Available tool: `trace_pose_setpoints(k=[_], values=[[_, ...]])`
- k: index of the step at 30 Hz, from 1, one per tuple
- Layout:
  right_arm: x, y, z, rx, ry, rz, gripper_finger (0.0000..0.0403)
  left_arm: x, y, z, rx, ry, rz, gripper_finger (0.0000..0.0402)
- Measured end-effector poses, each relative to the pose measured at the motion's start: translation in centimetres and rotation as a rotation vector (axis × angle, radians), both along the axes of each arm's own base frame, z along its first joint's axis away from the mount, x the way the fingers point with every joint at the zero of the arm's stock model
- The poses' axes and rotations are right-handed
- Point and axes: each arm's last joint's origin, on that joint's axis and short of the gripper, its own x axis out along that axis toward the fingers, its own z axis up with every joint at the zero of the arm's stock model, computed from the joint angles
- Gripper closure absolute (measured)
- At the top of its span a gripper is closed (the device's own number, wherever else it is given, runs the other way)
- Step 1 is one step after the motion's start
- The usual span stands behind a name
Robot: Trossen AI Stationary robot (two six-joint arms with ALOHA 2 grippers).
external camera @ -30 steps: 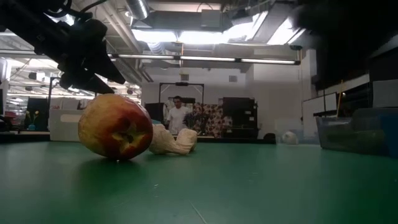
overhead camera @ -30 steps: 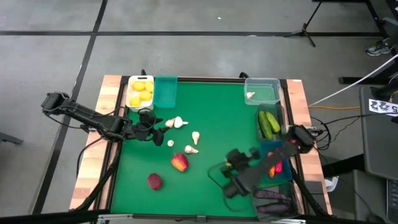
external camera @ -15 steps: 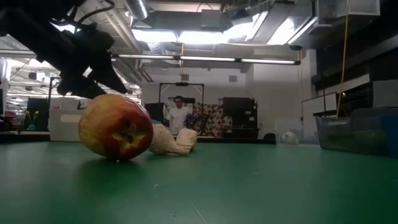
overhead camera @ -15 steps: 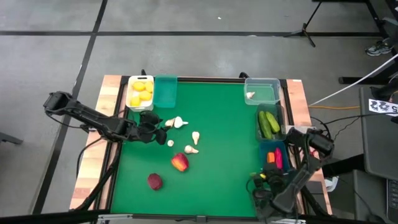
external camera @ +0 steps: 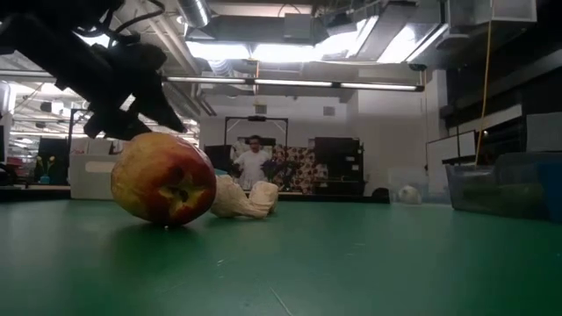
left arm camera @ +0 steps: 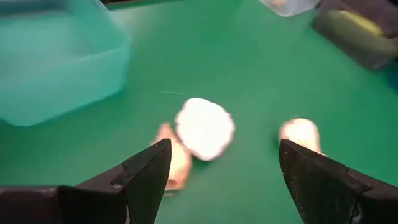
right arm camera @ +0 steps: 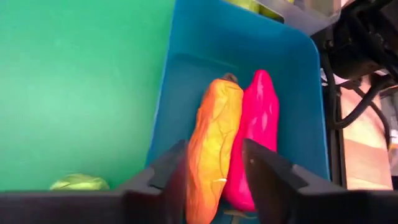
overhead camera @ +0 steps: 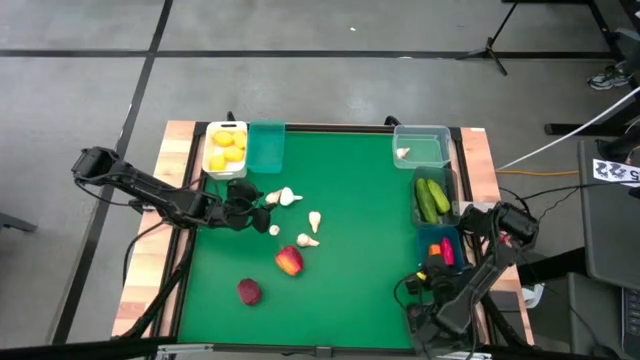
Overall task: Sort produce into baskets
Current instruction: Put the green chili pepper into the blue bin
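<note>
- Most of the produce still loose lies in the middle left of the high view: several white garlic bulbs (overhead camera: 287, 197), one red apple (overhead camera: 289, 262) below them and a darker red fruit (overhead camera: 248, 291) lower left.
- The sorted part is in the baskets: lemons in the white basket (overhead camera: 226, 148) at the upper left, beside the teal basket (overhead camera: 266, 146); one garlic in the clear basket (overhead camera: 421, 146) at the upper right; cucumbers in the grey basket (overhead camera: 433, 199) below it.
- In the right wrist view an orange carrot (right arm camera: 211, 146) and a red chili (right arm camera: 256, 137) lie side by side, touching, in the blue basket (right arm camera: 186, 74).
- The right gripper (right arm camera: 211, 177) is just over the carrot, fingers partly apart, one on each side of it. I cannot tell whether they touch it.
- Risk, in my judgement: if the fingers are not fully free, the carrot can lift with the arm or push the chili.
- The left gripper (left arm camera: 221, 168) hangs over a garlic bulb with fingers wide apart and nothing between them.
- Risk: the bulbs are round and lie close together, so one finger can strike a neighbour and roll it away, or pinch two at once.
- Writing: only a black-and-white tag (overhead camera: 616, 171) at the right edge of the high view, not readable.
</note>
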Motion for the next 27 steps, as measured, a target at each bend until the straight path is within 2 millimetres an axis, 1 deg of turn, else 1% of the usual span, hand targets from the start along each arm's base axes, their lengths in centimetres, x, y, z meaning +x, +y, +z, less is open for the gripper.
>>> trace_pose_setpoints(k=[3, 6, 8, 10, 12, 14, 17, 20, 23, 27], values=[[-0.2, -0.4, 1.4, 0.028, -0.051, 0.022, 0.0215, 0.5, -0.3, 0.4, -0.047, -0.053, -0.058, 0.0112], [-0.7, -0.6, 3.2, 0.044, -0.139, 0.108, 0.0189, 1.5, -0.9, 1.6, -0.109, -0.162, -0.234, 0.0112], [-0.9, -0.5, 4.5, 0.051, -0.193, 0.219, 0.0181, 2.1, -1.6, 2.8, -0.138, -0.269, -0.4, 0.0112], [-1.2, -0.3, 6.0, 0.07, -0.207, 0.353, 0.0179, 2.6, -2.4, 4.2, -0.138, -0.379, -0.535, 0.0112], [-1.6, -0.1, 7.3, 0.105, -0.182, 0.465, 0.0178, 3.2, -3.2, 5.9, -0.111, -0.431, -0.607, 0.0112], [-2.1, 0.0, 8.4, 0.15, -0.168, 0.525, 0.0178, 4.0, -4.1, 7.3, -0.061, -0.441, -0.653, 0.0112], [-2.8, 0.2, 9.5, 0.201, -0.175, 0.547, 0.0178, 6.4, -5.3, 9.2, 0.022, -0.442, -0.666, 0.0112], [-3.4, 0.5, 10.1, 0.222, -0.204, 0.553, 0.0178, 9.6, -6.2, 10.1, 0.093, -0.404, -0.651, 0.0112], [-4.2, 1.2, 10.5, 0.232, -0.231, 0.595, 0.0178, 13.3, -6.9, 9.7, 0.163, -0.325, -0.684, 0.0112], [-5.3, 2.0, 11.4, 0.265, -0.25, 0.64, 0.0178, 18.0, -7.4, 8.0, 0.193, -0.26, -0.74, 0.0112]])
